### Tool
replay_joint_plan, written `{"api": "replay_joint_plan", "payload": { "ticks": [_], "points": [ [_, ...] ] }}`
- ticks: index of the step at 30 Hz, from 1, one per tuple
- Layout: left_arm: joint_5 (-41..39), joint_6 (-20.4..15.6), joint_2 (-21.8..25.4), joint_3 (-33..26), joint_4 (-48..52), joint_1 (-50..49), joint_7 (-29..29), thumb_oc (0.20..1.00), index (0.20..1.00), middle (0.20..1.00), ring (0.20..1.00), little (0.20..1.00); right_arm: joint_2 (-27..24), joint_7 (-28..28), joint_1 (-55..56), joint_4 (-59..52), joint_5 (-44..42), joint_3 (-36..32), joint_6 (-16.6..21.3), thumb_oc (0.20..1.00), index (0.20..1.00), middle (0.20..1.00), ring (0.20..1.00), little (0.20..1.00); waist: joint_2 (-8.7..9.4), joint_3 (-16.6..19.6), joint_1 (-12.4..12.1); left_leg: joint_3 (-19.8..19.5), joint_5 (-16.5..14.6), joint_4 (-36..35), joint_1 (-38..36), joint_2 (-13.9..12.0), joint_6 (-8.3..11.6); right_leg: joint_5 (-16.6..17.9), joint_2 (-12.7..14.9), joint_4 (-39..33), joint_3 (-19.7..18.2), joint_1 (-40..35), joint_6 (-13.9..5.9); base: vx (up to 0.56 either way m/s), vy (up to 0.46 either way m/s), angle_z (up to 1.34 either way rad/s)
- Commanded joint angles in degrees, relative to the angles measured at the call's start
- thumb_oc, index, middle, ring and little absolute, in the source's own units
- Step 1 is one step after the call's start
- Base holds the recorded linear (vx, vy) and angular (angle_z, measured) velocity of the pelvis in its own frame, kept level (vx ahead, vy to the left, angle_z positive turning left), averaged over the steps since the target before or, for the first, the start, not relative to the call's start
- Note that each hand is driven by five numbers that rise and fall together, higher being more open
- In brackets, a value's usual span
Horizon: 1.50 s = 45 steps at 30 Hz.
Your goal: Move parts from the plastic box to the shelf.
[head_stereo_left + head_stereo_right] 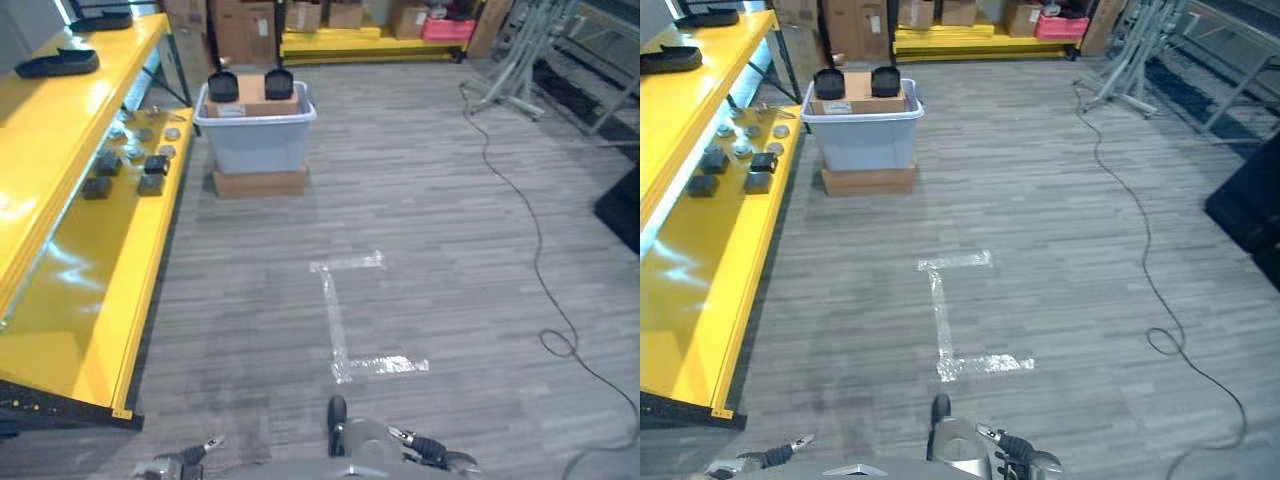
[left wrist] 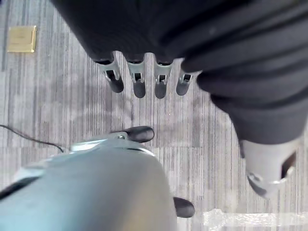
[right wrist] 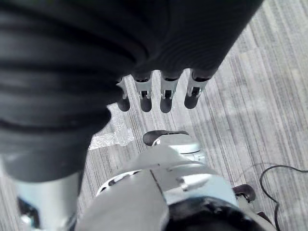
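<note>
A: Grey plank floor (image 1: 430, 220), open, with a pale tape mark (image 1: 345, 320) at the middle. Hands first?

B: Left hand (image 2: 144, 79): fingers straight and slightly apart, hanging over bare floor, empty. Right hand (image 3: 161, 94): likewise, fingers relaxed in a row, holding nothing.

A: Outward from there?

B: Plastic box (image 1: 257, 128), pale grey, at the far side, well apart from both hands, set on a flat brown base (image 1: 260, 183). Two black parts (image 1: 250, 84) stand at its top edge with a cardboard piece (image 1: 252, 103) between them. Yellow shelf (image 1: 75, 290) runs along the left; several dark blocks (image 1: 125, 176) and round pale pieces (image 1: 140, 135) already lie on its far stretch, just beside the box.

A: Handling?

B: Judged stiff and moulded, likely light; rounded tops, so best taken across the body between thumb and fingers.

A: Unclear items?

B: Box contents below the rim are hidden. Parts too small to type. Upper shelf board holds a dark flat object (image 1: 57, 64), unidentified.
</note>
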State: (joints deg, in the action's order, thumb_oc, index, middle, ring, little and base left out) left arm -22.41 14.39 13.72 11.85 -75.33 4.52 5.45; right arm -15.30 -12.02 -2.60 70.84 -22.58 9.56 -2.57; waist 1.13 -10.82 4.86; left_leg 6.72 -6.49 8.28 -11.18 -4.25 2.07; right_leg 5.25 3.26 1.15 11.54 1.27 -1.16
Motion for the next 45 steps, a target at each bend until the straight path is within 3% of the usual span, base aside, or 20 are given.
{"api": "replay_joint_plan", "payload": {
  "ticks": [1, 3, 5, 9, 12, 14, 17, 20, 22, 24, 25, 27, 31, 37, 39, 41, 44, 45],
  "points": [
    [-1.4, -1.7, -0.4, 0.1, 0.4, 0.7, 0.2, 1.000, 1.000, 1.000, 1.000, 1.000, -2.6, -0.4, -1.8, 0.9, 0.0, 2.0, -1.0, 1.000, 1.000, 1.000, 1.000, 1.000, 1.06, -1.0, -0.8, 1.5, 3.4, 22.2, 8.3, 1.5, -1.80, -6.6, -0.1, 3.0, -3.5, -1.5, 0.52, 0.21, -0.259, -0.22],
    [-3.1, -2.0, -0.8, -0.3, 1.0, 0.5, -0.1, 1.000, 1.000, 1.000, 1.000, 1.000, -3.3, 0.0, -1.7, 0.7, 0.5, 2.1, -1.6, 1.000, 1.000, 1.000, 1.000, 1.000, 1.44, -1.8, -1.8, 0.1, 5.4, 29.7, 15.6, 0.8, -1.61, -7.3, -0.5, 2.4, -4.3, -3.5, 1.80, 0.20, -0.185, -0.05],
    [-2.6, -1.9, -1.1, -0.8, 1.4, 0.6, 0.3, 1.000, 1.000, 1.000, 1.000, 1.000, -3.7, 0.3, -1.6, 1.0, 0.6, 1.9, -1.4, 1.000, 1.000, 1.000, 1.000, 1.000, 1.39, -2.5, -2.6, 0.5, 4.7, 28.3, 19.1, 0.7, -2.39, -8.0, -0.8, 2.1, -4.7, -4.8, 1.97, 0.23, -0.063, -0.20],
    [-0.8, -3.7, -1.7, -0.4, 0.8, -0.8, -0.1, 1.000, 1.000, 1.000, 1.000, 1.000, -3.6, 0.4, -2.2, 1.3, -1.6, 0.9, -1.2, 1.000, 1.000, 1.000, 1.000, 1.000, 0.46, -3.3, -4.7, 0.4, 5.0, 9.8, 18.1, 4.1, -2.51, -9.5, -2.3, 1.4, -6.1, -7.0, 0.62, 0.27, 0.059, -0.32],
    [6.2, -6.0, -1.3, 0.3, 0.6, -2.2, -0.2, 1.000, 1.000, 1.000, 1.000, 1.000, -3.9, 0.1, -2.0, 1.2, -1.8, 0.9, -0.7, 1.000, 1.000, 1.000, 1.000, 1.000, -0.17, -3.5, -6.7, -3.8, 8.1, -0.6, 18.5, 5.3, -1.12, -10.5, -3.6, 0.9, -7.2, -8.8, 0.21, 0.27, 0.099, -0.28],
    [6.9, -6.9, -1.0, 1.3, 0.4, -2.6, 0.7, 1.000, 1.000, 1.000, 1.000, 1.000, -4.2, -0.8, -1.8, 1.4, -1.0, 1.0, -0.3, 1.000, 1.000, 1.000, 1.000, 1.000, -0.28, -3.5, -7.5, -3.8, 8.8, -2.3, 19.5, 5.3, -0.54, -11.4, -3.8, 0.6, -7.3, -9.9, 0.22, 0.27, 0.175, -0.07],
    [5.4, -5.7, -0.5, 1.6, 0.9, -2.1, -0.9, 1.000, 1.000, 1.000, 1.000, 1.000, -3.6, -0.2, -2.2, 2.1, 0.9, 2.1, 0.4, 1.000, 1.000, 1.000, 1.000, 1.000, -0.04, -2.3, -7.7, -1.7, 6.9, -4.1, 18.0, 5.5, -2.13, -12.9, -3.0, 1.8, -6.5, -9.9, -0.25, 0.22, 0.225, -0.14],
    [7.7, -5.4, 0.2, 2.5, 0.8, -1.1, -0.6, 1.000, 1.000, 1.000, 1.000, 1.000, -2.5, -0.2, -2.5, 2.1, -2.3, 2.6, -0.1, 1.000, 1.000, 1.000, 1.000, 1.000, -0.09, -1.2, -7.9, -1.3, 5.4, -4.6, 16.4, 6.0, -4.17, -15.1, -2.1, 7.2, -4.9, -8.8, -0.69, 0.19, 0.183, -0.05],
    [7.6, -6.1, 0.8, 3.4, 0.8, -0.1, -1.0, 1.000, 1.000, 1.000, 1.000, 1.000, -1.8, -0.1, -2.4, 1.5, -1.0, 2.8, -0.1, 1.000, 1.000, 1.000, 1.000, 1.000, -0.36, -0.8, -7.5, -0.7, 4.3, -5.4, 14.4, 6.4, -5.84, -13.7, -0.6, 15.0, -3.1, -6.0, -1.79, 0.22, 0.218, 0.05],
    [6.0, -6.0, 1.2, 3.9, 1.4, 1.4, -2.3, 1.000, 1.000, 1.000, 1.000, 1.000, -1.1, 0.2, -2.1, 1.1, -1.1, 3.6, 0.8, 1.000, 1.000, 1.000, 1.000, 1.000, -1.39, -1.1, -6.9, -0.6, 3.2, -5.9, 11.9, 6.2, -7.37, -9.2, 1.9, 28.8, -1.9, 0.1, -3.93, 0.24, 0.240, 0.03],
    [5.6, -5.7, 1.3, 4.1, 1.7, 1.8, -2.9, 1.000, 1.000, 1.000, 1.000, 1.000, -0.9, 0.1, -2.2, 0.9, -1.3, 3.8, 0.8, 1.000, 1.000, 1.000, 1.000, 1.000, -1.50, -1.3, -6.8, -0.4, 2.8, -6.0, 11.2, 6.2, -7.55, -8.7, 2.6, 29.5, -1.5, 1.6, -4.15, 0.25, 0.152, 0.09],
    [5.0, -5.3, 1.8, 4.2, 2.2, 2.7, -3.7, 1.000, 1.000, 1.000, 1.000, 1.000, -0.3, 0.2, -2.3, 0.6, -0.6, 4.4, 1.0, 1.000, 1.000, 1.000, 1.000, 1.000, -1.73, -1.9, -6.1, 0.0, 2.3, -6.4, 9.4, 5.8, -7.31, -9.3, 2.8, 25.5, -0.5, 2.5, -4.14, 0.23, 0.012, 0.11],
    [3.1, -4.8, 2.1, 3.6, 3.0, 4.2, -4.3, 1.000, 1.000, 1.000, 1.000, 1.000, -0.2, 0.8, -2.2, 1.1, 0.2, 5.0, 0.6, 1.000, 1.000, 1.000, 1.000, 1.000, -0.69, -2.5, -4.6, 0.3, 0.4, -6.0, 7.2, 6.4, -6.50, -8.2, 2.1, 9.2, -0.2, 2.0, -4.03, 0.27, -0.068, 0.03],
    [2.6, -2.6, 0.7, 4.0, 2.6, 3.9, -3.9, 1.000, 1.000, 1.000, 1.000, 1.000, -0.6, 1.4, -1.5, 1.9, 3.3, 4.8, -1.6, 1.000, 1.000, 1.000, 1.000, 1.000, 0.31, -2.3, -1.9, 0.0, -3.8, -5.9, 2.7, 8.0, -6.23, -1.7, 1.9, 1.5, -2.1, 4.7, -5.56, 0.42, -0.139, 0.08],
    [1.2, -1.7, -0.5, 3.9, 1.4, 2.7, -5.4, 1.000, 1.000, 1.000, 1.000, 1.000, -0.6, 1.3, -1.3, 3.1, 5.8, 4.5, -3.6, 1.000, 1.000, 1.000, 1.000, 1.000, 0.22, -1.7, -1.3, 0.4, -5.3, -4.8, 0.7, 7.0, -5.40, -2.2, 1.1, 1.4, -1.0, 4.2, -4.01, 0.54, -0.343, 0.30],
    [0.4, -1.5, -1.2, 3.7, 1.0, 2.1, -5.5, 1.000, 1.000, 1.000, 1.000, 1.000, -0.6, 1.2, -1.5, 3.7, 5.8, 4.6, -4.0, 1.000, 1.000, 1.000, 1.000, 1.000, 0.21, -1.4, -1.6, 0.2, -3.9, -0.9, 1.5, 6.0, -4.45, -2.7, 0.7, 1.1, -0.8, 3.0, -2.88, 0.33, -0.244, 0.25],
    [-0.2, -2.3, -2.8, 3.3, 0.5, 0.6, -4.0, 1.000, 1.000, 1.000, 1.000, 1.000, -1.2, 1.2, -2.3, 2.4, 4.2, 4.3, -1.7, 1.000, 1.000, 1.000, 1.000, 1.000, 0.21, -1.2, -2.8, -1.8, 2.4, 15.1, 5.5, 4.7, -1.75, -4.7, 0.0, 0.8, -0.1, 0.2, -0.40, 0.34, -0.238, 0.11],
    [-0.5, -2.2, -2.9, 3.2, 0.5, 0.4, -4.0, 1.000, 1.000, 1.000, 1.000, 1.000, -1.2, 1.3, -2.4, 2.1, 4.8, 4.3, -1.6, 1.000, 1.000, 1.000, 1.000, 1.000, 0.20, -1.2, -3.0, -1.9, 3.1, 16.3, 6.1, 4.6, -1.48, -4.9, 0.0, 0.7, -0.1, -0.1, -0.17, 0.23, -0.176, -0.05]
  ]
}}
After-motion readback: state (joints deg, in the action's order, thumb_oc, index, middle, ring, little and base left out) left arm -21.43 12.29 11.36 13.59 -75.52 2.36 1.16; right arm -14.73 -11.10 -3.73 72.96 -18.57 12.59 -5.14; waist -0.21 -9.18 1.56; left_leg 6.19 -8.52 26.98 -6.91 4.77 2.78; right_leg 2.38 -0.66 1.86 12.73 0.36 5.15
